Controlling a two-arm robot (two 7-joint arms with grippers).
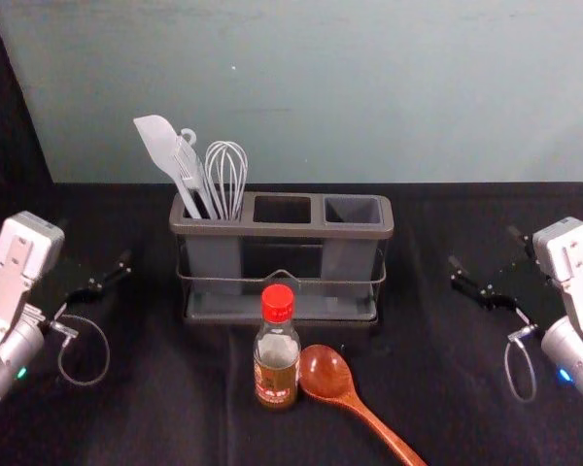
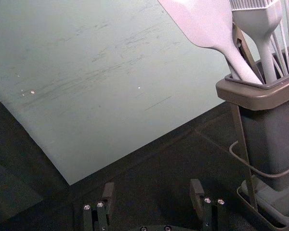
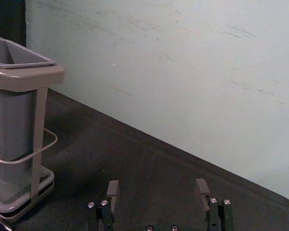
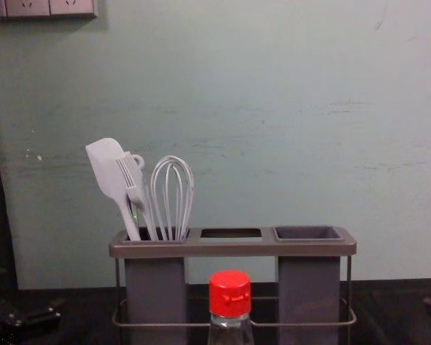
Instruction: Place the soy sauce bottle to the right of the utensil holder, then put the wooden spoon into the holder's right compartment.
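Left end effector [image 2: 152, 188]: fingers spread apart, nothing between them; at the left side of the counter [image 1: 155, 408], left of the holder.
White utensils [image 1: 227, 180]: spatula, brush and whisk leaning in the left compartment; the left wrist view shows the spatula and brush up close.
Utensil holder [image 1: 291, 231]: upright towards the back, its three compartments in a row.
Soy sauce bottle [image 1: 277, 364]: upright in front of the holder, near its middle, so the first placing seems still to be done. The chest view sets its red cap lower than the holder's rim; the head view adds the label and body beneath.
Wooden spoon [image 1: 326, 373]: flat, bowl just beside the bottle, handle slanting rightward and back towards the robot; whether they touch, I cannot tell.
Right compartment [image 1: 353, 210]: mouth facing up, the spoon's likely second goal.
Right end effector [image 3: 157, 187]: fingers also apart, holding nothing, out to the right.
Coming reach: the bottle lies leftward of the right end effector and nearer the robot's body, long axis vertical. Neither arm is plainly nearer, but the right suits the goal side; a low grasp could nudge the spoon's bowl.
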